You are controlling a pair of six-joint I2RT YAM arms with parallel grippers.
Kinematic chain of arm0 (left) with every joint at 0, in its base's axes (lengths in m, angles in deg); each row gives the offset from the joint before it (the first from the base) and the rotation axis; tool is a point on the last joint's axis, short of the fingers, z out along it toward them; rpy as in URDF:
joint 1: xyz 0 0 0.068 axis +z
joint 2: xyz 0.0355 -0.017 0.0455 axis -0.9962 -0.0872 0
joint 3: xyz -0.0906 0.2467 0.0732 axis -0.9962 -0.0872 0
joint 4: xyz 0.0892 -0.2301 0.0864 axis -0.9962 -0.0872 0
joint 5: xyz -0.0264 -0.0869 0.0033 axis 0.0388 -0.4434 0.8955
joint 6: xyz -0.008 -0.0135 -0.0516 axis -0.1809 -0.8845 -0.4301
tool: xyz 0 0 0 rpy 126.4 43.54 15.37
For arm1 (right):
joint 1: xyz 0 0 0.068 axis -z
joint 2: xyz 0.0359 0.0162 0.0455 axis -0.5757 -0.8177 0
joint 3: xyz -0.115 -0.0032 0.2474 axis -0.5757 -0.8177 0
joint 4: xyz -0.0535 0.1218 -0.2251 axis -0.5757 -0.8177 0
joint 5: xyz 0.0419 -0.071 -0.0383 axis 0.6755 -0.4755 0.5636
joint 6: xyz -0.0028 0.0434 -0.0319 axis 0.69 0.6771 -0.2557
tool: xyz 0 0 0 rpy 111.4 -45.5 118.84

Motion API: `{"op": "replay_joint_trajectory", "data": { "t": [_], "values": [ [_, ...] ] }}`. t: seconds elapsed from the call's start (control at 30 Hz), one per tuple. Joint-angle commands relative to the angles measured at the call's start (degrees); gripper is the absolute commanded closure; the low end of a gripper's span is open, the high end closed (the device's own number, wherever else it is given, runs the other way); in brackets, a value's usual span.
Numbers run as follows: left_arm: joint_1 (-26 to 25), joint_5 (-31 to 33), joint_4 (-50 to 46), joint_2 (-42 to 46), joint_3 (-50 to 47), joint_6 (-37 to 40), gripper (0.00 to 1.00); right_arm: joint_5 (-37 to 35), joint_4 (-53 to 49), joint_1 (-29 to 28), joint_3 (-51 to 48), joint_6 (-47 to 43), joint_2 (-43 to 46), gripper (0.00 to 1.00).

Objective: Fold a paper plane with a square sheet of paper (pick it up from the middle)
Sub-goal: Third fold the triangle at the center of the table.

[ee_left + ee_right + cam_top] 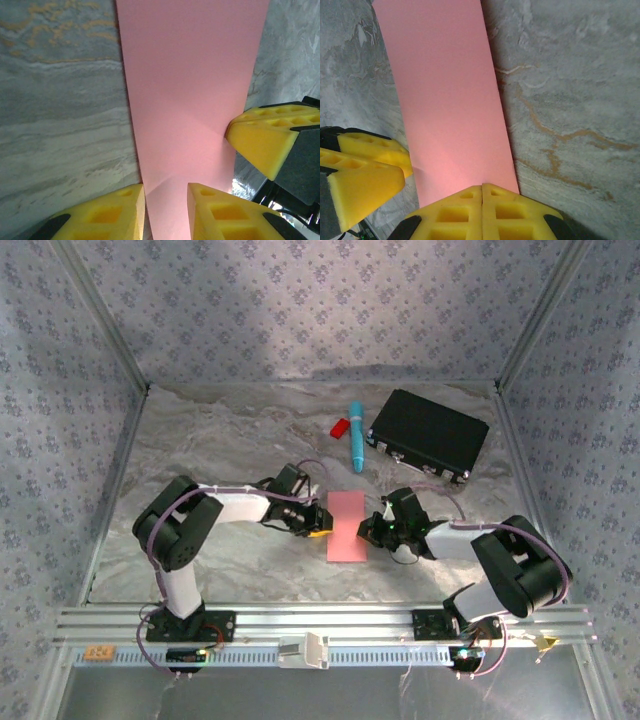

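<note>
Left arm reaches in from the left side of the desk (220, 440) toward its middle. Left claw (166, 192) sits low at the left long edge of the pink sheet of paper (347, 525). Its two yellow fingers (105, 215) are spread with a clear gap, and the paper runs into that gap. The fingers do not clamp it. In the left wrist view the paper rises slightly where it enters the gap. The sheet lies on the desk between the two claws, near the middle and toward the near side. From above it shows as an oblong, longer than wide, with straight edges. Right claw (482, 190) is at the sheet's right long edge, opposite the left claw. Its yellow pads are pressed together with no gap, and their tips lie over the paper's border. Whether a layer of paper is caught between them cannot be told. Right arm reaches in from the right side of the desk. At the back of the desk, well apart from the sheet, lies a small red plastic piece (340, 427). A blue pen (356, 436) lies just beside it. Further right, a closed black case (428, 437) lies flat, at an angle.
</note>
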State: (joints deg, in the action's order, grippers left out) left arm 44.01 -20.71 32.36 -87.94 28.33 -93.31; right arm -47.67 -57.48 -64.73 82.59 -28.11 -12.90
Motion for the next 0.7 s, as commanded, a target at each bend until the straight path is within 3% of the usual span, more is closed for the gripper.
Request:
{"op": "replay_joint_trajectory", "data": {
  "t": [0.0, 0.67],
  "values": [
    [-0.6, -1.9, 1.8, -1.4, 0.2, -0.3, 0.73, -2.7, -4.4, 0.2, -1.6, 0.2, -1.5, 0.93],
    [-0.2, -0.2, 3.8, 1.2, -1.5, -1.5, 0.84, -2.4, -2.9, 0.2, -2.0, 0.3, -1.1, 0.92]
  ]
}}
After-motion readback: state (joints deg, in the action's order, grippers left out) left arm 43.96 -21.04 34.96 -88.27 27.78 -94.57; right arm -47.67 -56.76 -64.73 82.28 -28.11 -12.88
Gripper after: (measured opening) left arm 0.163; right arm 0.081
